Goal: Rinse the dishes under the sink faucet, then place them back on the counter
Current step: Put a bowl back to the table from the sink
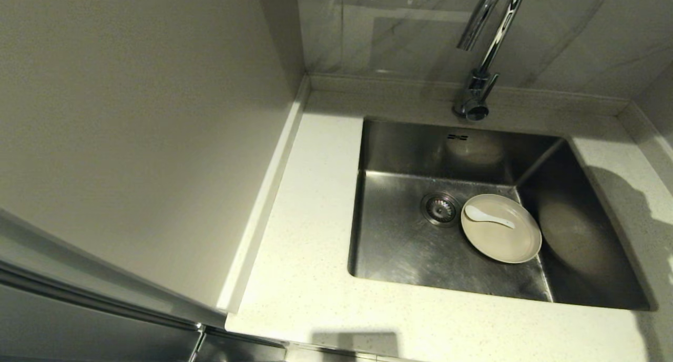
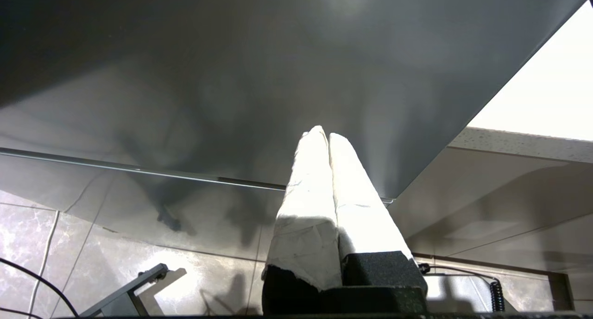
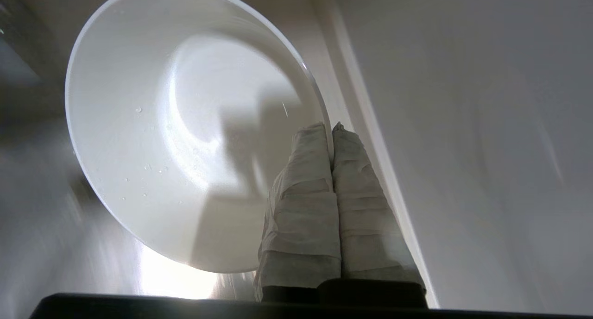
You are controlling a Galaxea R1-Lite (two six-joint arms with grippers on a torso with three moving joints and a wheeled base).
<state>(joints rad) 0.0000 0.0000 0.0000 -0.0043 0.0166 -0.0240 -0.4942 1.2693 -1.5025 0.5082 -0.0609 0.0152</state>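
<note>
The right gripper (image 3: 331, 127), seen only in the right wrist view, has its two cloth-wrapped fingers (image 3: 303, 189) clenched on the thin rim of a small round white bowl (image 3: 185, 124), one finger inside the rim and one outside. The bowl is tilted on edge with its hollow facing the camera and a few water drops on its inner wall. A pale wall with a raised strip runs just beside it.

The left gripper (image 2: 328, 134) is parked low beside a dark grey cabinet panel (image 2: 231, 78), above a marbled tile floor (image 2: 92, 245). Its wrapped fingers are pressed together and grasp nothing.

In the head view neither arm shows. The pale cream-white speckled stone counter (image 1: 305, 236) has a wide bare strip in front of and to the left of the basin, bounded on the left by a low raised rim against a plain wall. The rectangular brushed stainless-steel sink (image 1: 399, 236) holds a shallow cream-white round plate (image 1: 505, 241) on its floor, just beside the round strainer drain (image 1: 440, 208). A short white ceramic spoon (image 1: 486, 215) lies on the plate. Two small overflow slots mark the far wall of the basin. Behind it stands the tall shiny chrome gooseneck faucet (image 1: 486, 41), its spout arching over the far side of the basin, well apart from the plate. No writing is readable anywhere.
</note>
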